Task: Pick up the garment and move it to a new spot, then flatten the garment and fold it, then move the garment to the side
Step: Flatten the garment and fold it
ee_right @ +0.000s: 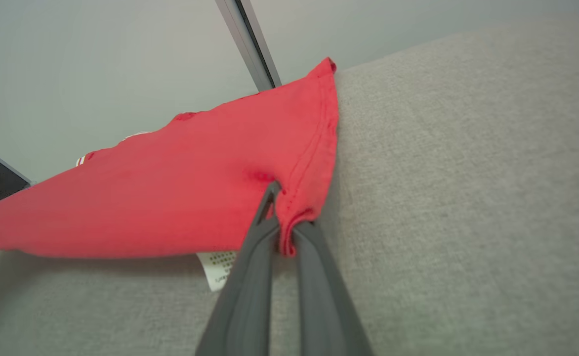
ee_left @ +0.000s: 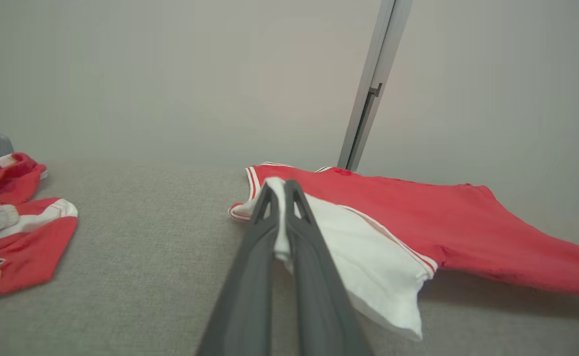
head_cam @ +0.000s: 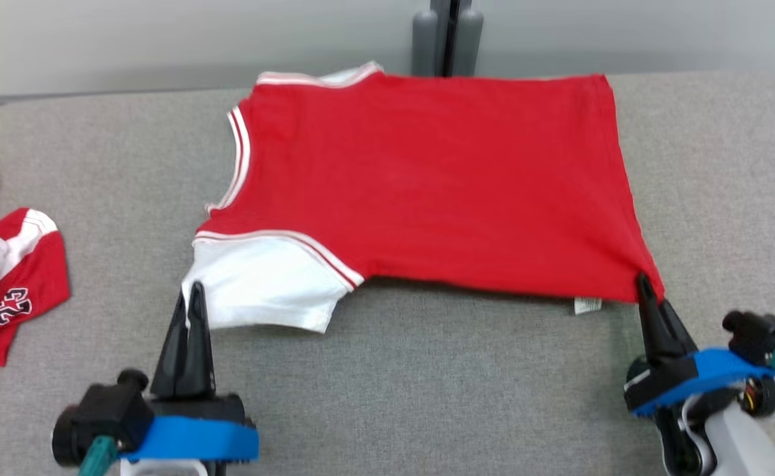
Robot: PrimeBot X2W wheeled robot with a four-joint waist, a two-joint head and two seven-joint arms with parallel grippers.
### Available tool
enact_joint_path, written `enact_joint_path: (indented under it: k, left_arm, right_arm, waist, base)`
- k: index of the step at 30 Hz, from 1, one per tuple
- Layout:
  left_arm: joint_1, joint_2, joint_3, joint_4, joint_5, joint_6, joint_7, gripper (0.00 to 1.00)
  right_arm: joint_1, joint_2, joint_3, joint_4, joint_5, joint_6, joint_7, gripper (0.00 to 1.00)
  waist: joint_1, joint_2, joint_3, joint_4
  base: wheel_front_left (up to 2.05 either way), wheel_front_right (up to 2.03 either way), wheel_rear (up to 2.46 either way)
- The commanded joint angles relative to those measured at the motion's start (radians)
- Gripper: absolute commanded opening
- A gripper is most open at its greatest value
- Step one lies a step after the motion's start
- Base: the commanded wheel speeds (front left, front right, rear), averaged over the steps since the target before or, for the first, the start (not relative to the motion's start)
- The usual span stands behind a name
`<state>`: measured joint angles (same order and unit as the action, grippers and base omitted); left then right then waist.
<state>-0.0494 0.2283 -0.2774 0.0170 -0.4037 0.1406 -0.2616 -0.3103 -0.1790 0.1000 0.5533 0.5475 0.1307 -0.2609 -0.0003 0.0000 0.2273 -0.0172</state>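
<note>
Garment [head_cam: 427,185] spread mid-frame on worktop [head_cam: 427,396]. Left pincer [head_cam: 189,294] clamped on white sleeve [head_cam: 262,284], lower left; right pincer [head_cam: 643,283] clamped on hem corner [head_cam: 629,274], lower right. Step: likely spreading garment flat. Next: lower both evenly, draw toward bottom edge.

Matt, soft knit cloth garment [head_cam: 427,185], coarse grey woven fabric table [head_cam: 427,383]
</note>
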Motion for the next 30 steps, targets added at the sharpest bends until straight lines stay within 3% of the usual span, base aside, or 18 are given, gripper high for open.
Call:
enact_joint_path:
  k: [1, 9, 18, 30]
  left_arm:
    - [0.016, 0.001, -0.001, -0.009, 0.001, 0.005, -0.005, 0.0]
    - [0.162, 0.005, -0.011, -0.033, -0.01, 0.022, -0.003, 0.0]
    - [0.243, 0.014, -0.035, -0.051, -0.016, 0.032, 0.019, 0.0]
    - [0.214, 0.037, -0.034, -0.036, -0.009, 0.027, 0.023, 0.0]
  right_arm:
    - [0.026, -0.002, -0.009, -0.003, -0.002, 0.0, 0.0, 0.0]
    - [0.193, 0.0, -0.058, -0.07, -0.028, 0.0, 0.056, 0.0]
    - [0.347, -0.001, -0.103, -0.246, -0.074, 0.0, 0.179, 0.0]
    - [0.381, 0.051, -0.148, -0.341, -0.079, 0.0, 0.273, 0.0]
  waist:
    - [0.0003, 0.0, -0.018, -0.008]
    - [0.0003, 0.0, -0.091, 0.016]
    - [0.0003, 0.0, -0.108, 0.034]
    - [0.0003, 0.0, -0.104, 0.003]
  base:
    - [0.0, 0.0, 0.0]
    - [0.0, 0.0, 0.0]
    - [0.0, 0.0, 0.0]
    - [0.0, 0.0, 0.0]
